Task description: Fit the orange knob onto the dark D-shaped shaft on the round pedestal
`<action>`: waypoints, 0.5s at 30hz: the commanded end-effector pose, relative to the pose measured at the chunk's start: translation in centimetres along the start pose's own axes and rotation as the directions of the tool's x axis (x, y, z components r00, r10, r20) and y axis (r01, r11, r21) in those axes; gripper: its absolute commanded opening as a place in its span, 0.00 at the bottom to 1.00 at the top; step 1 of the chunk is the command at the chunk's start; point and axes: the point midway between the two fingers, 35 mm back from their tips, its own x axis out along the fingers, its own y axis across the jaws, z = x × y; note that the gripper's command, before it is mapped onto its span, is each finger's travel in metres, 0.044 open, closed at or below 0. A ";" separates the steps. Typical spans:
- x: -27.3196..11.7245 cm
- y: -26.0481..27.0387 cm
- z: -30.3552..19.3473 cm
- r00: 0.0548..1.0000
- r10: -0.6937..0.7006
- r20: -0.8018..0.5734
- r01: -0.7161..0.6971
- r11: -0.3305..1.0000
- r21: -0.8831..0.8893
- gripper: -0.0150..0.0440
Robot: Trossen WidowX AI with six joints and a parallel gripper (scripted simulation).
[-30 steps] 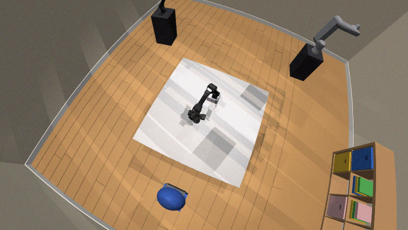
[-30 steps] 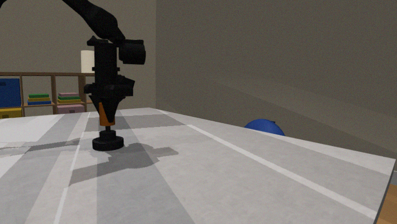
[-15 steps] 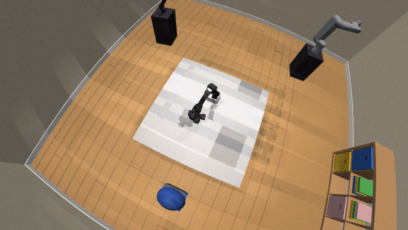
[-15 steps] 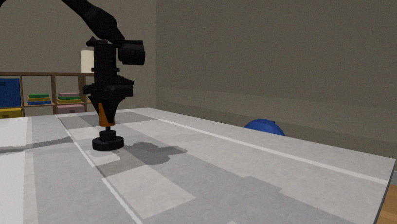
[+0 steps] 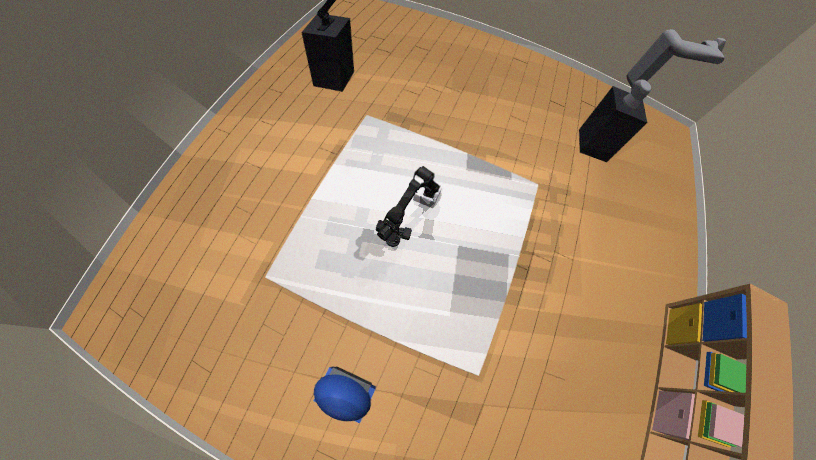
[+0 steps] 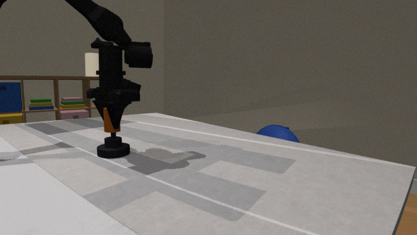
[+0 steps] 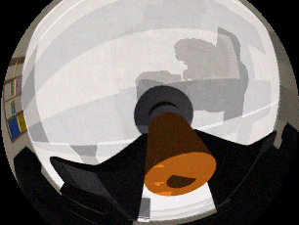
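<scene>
My gripper points straight down and is shut on the orange knob. The knob stands upright right above the dark shaft, whose short top shows just under the knob. The round dark pedestal stands on the white table below. A gap still shows between the knob's lower end and the pedestal. In the wrist view the knob hides the shaft. In the overhead view the arm is small and the knob cannot be made out.
A blue ball-like object lies on the floor beyond the table's edge. A shelf with coloured boxes stands at the back. Two dark pedestals with other arms stand far off.
</scene>
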 end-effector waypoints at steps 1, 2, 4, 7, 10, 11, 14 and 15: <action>-0.3 -0.1 0.2 1.000 -0.002 0.005 0.003 1.000 -0.013 0.25; -0.3 -0.1 0.2 1.000 -0.002 0.005 0.003 1.000 -0.029 0.25; -0.3 -0.1 0.2 1.000 -0.002 0.005 0.003 0.996 -0.090 0.25; -0.2 -0.1 0.2 1.000 -0.002 0.005 0.003 0.979 -0.202 0.25; 0.0 -0.1 0.1 1.000 -0.002 0.004 0.003 0.977 -0.212 0.25; 0.0 -0.1 0.1 1.000 -0.002 0.004 0.003 0.977 -0.212 0.25; 0.0 0.0 0.0 1.000 -0.002 0.004 0.003 0.977 -0.212 0.25; 0.0 0.0 0.0 1.000 -0.002 0.004 0.003 0.977 -0.212 0.25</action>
